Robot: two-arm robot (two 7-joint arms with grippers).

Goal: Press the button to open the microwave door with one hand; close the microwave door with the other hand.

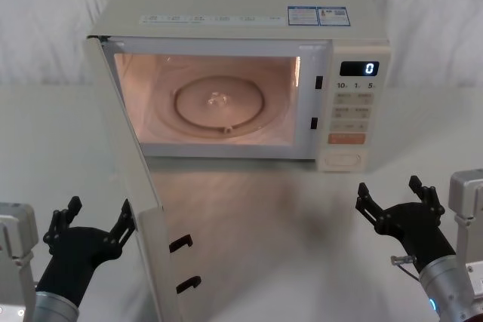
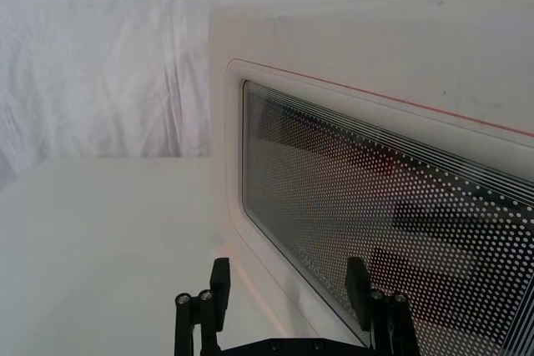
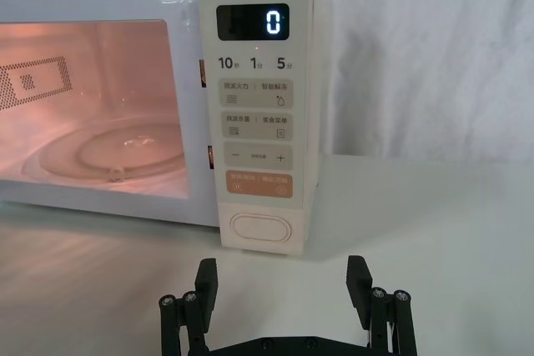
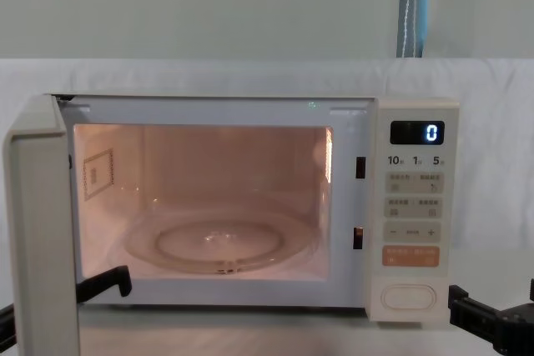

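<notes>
From the head camera we see the microwave (image 1: pixel 241 65) standing at the back of the white table (image 1: pixel 302 239) with its cavity lit and the glass turntable (image 1: pixel 219 103) bare inside. The microwave door (image 1: pixel 139 201) is swung fully out toward us on its left hinge, its two black latch hooks (image 1: pixel 183 262) showing on the free edge. The button (image 1: pixel 343 160) sits at the bottom of the control panel (image 1: pixel 352 115), below the orange key (image 1: pixel 346 139), and the display (image 1: pixel 359 69) reads 0. Our left gripper (image 1: pixel 92 220) hangs low on the left, just beside the door's outer face, fingers spread and holding nothing. Our right gripper (image 1: pixel 392 197) hovers low on the right, in front of the panel and apart from it, also spread wide and empty. In the left wrist view the left gripper (image 2: pixel 288 285) points at the door (image 2: pixel 375 64) from outside, its released fingers close to the perforated dark window (image 2: pixel 392 231) framed by a thin pinkish line. In the right wrist view the right gripper (image 3: pixel 284 277) sits with its fingers parted before the button (image 3: pixel 261 228), clear of it, with the orange key (image 3: pixel 259 183) above. In the chest view the open door (image 4: pixel 42 231) stands edge-on at the left, the button (image 4: pixel 409 297) low on the panel, and one of the right gripper's dark fingers (image 4: pixel 480 314) shows at the lower right.
</notes>
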